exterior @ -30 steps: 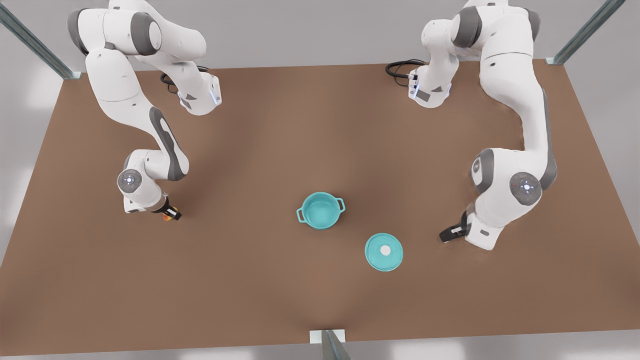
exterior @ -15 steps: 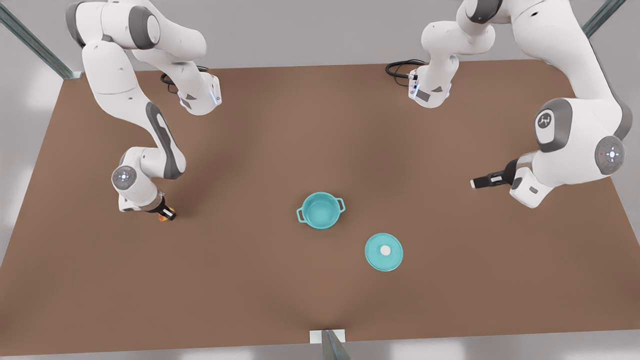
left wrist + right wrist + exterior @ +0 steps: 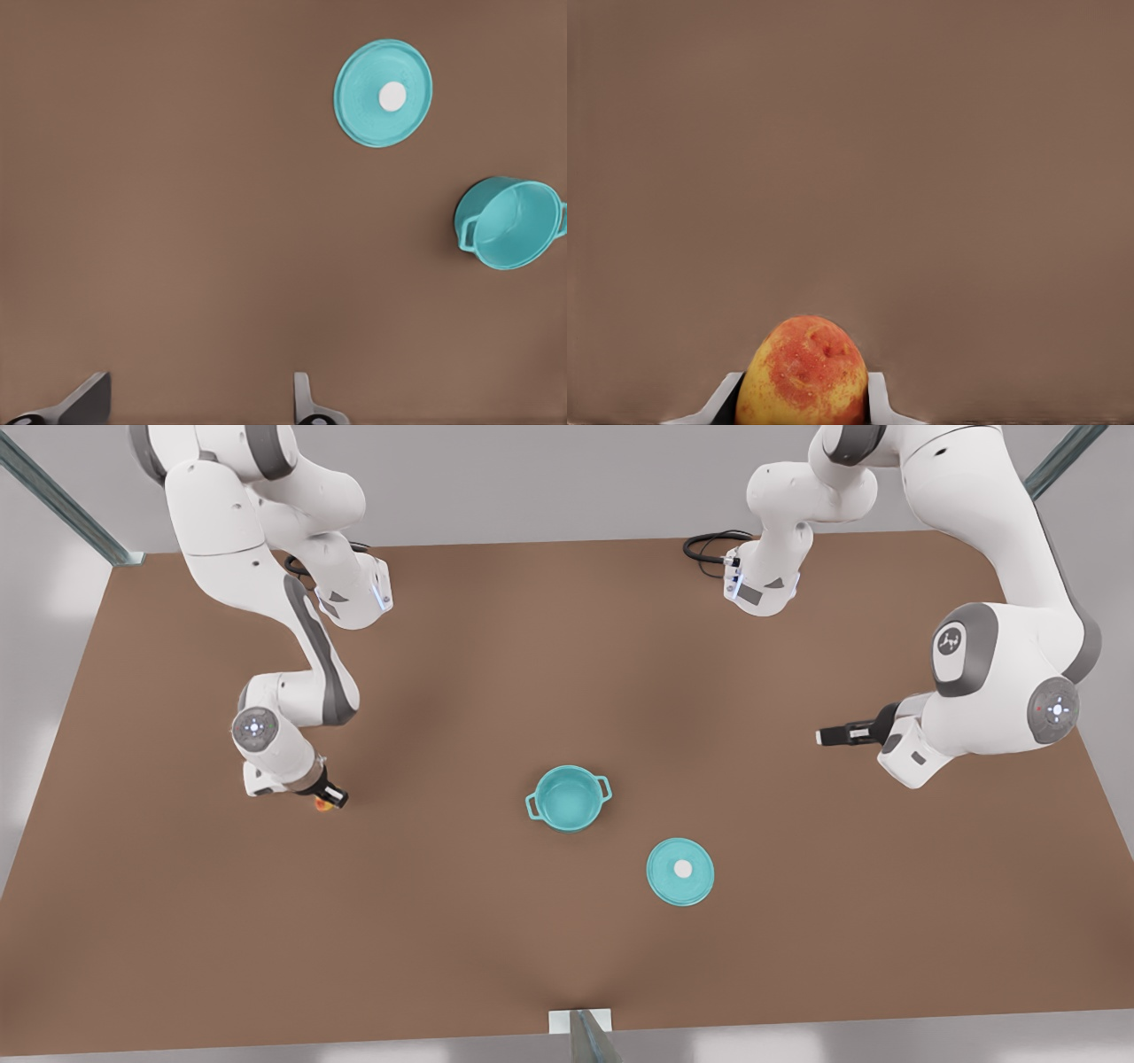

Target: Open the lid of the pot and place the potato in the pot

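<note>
The teal pot [image 3: 568,797] stands uncovered mid-table, also seen in the left wrist view [image 3: 509,221]. The pot lid [image 3: 680,871] lies flat on the table with its white knob up, just toward the front view's right of the pot [image 3: 383,92]. My right gripper [image 3: 331,797], at the front view's left, is shut on the yellow and orange-red potato [image 3: 322,805] [image 3: 804,372], well apart from the pot. At the front view's right, clear of the lid, my left gripper [image 3: 826,736] hangs open with nothing between its fingers [image 3: 89,403].
The brown table [image 3: 567,646] carries both arm bases [image 3: 354,598] [image 3: 760,584] at its back edge, with black cables [image 3: 709,545] beside the one at the front view's right. A metal post [image 3: 585,1036] stands at the front edge.
My right gripper has carried the potato a little toward the pot. My left gripper has drawn up and back from beside the lid toward the front view's right.
</note>
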